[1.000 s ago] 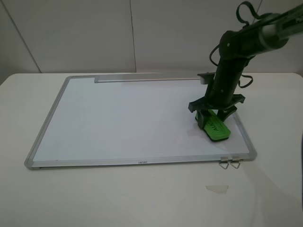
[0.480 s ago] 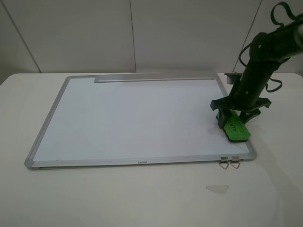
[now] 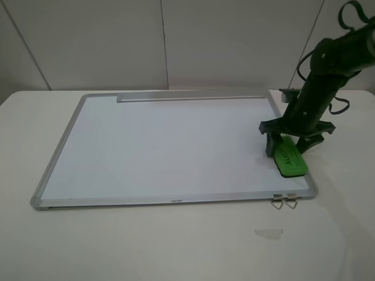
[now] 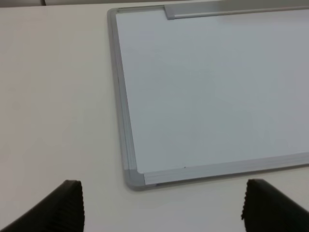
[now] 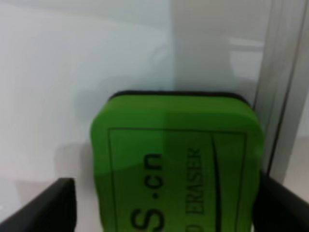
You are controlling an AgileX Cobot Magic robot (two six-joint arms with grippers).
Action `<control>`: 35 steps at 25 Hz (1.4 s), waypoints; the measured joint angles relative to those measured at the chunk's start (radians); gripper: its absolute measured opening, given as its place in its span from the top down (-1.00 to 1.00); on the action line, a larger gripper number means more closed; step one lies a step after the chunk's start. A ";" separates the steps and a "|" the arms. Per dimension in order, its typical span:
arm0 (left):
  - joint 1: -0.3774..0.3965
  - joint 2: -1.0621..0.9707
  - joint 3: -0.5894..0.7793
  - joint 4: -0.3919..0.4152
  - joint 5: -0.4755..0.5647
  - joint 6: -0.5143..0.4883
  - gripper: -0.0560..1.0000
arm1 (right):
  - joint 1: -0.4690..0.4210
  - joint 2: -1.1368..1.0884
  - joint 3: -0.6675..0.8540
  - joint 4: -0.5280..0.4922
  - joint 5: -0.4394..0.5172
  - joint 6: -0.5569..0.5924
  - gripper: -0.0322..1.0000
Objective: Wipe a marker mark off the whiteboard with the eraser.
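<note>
The whiteboard [image 3: 164, 146] lies flat on the white table, and its surface shows no marker mark in any view. My right gripper [image 3: 287, 143] stands over the board's right edge near the front corner, open around the green eraser [image 3: 289, 160], which rests on the board. In the right wrist view the eraser [image 5: 176, 164] sits in the gap between the black fingers [image 5: 48, 208], beside the board's frame [image 5: 280, 96]. My left gripper [image 4: 161, 208] is open and holds nothing, hovering off the board's corner [image 4: 134, 179]. It is out of the high view.
Two metal clips [image 3: 284, 202] hang off the board's front right edge. A grey tray strip [image 3: 190, 98] runs along the far edge. A small pale scrap [image 3: 268, 233] lies on the table in front of the board.
My right gripper has slid the eraser to the right, from inside the board to its right edge; in the last half second it barely moved.
</note>
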 joint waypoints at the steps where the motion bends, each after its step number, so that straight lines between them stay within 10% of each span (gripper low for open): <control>1: 0.000 0.000 0.000 0.000 0.000 0.000 -0.41 | 0.001 -0.008 0.002 -0.001 -0.002 0.000 -0.52; 8: 0.000 0.000 0.000 0.000 0.000 0.000 -0.41 | 0.001 -0.142 0.002 0.008 0.035 0.000 -0.64; 16: 0.000 0.000 0.000 0.000 0.000 0.000 -0.41 | 0.001 -0.378 0.002 0.034 0.320 0.000 -0.64; 35: 0.000 0.000 0.000 0.000 0.000 0.000 -0.41 | 0.001 -1.105 0.326 -0.059 0.322 0.067 -0.64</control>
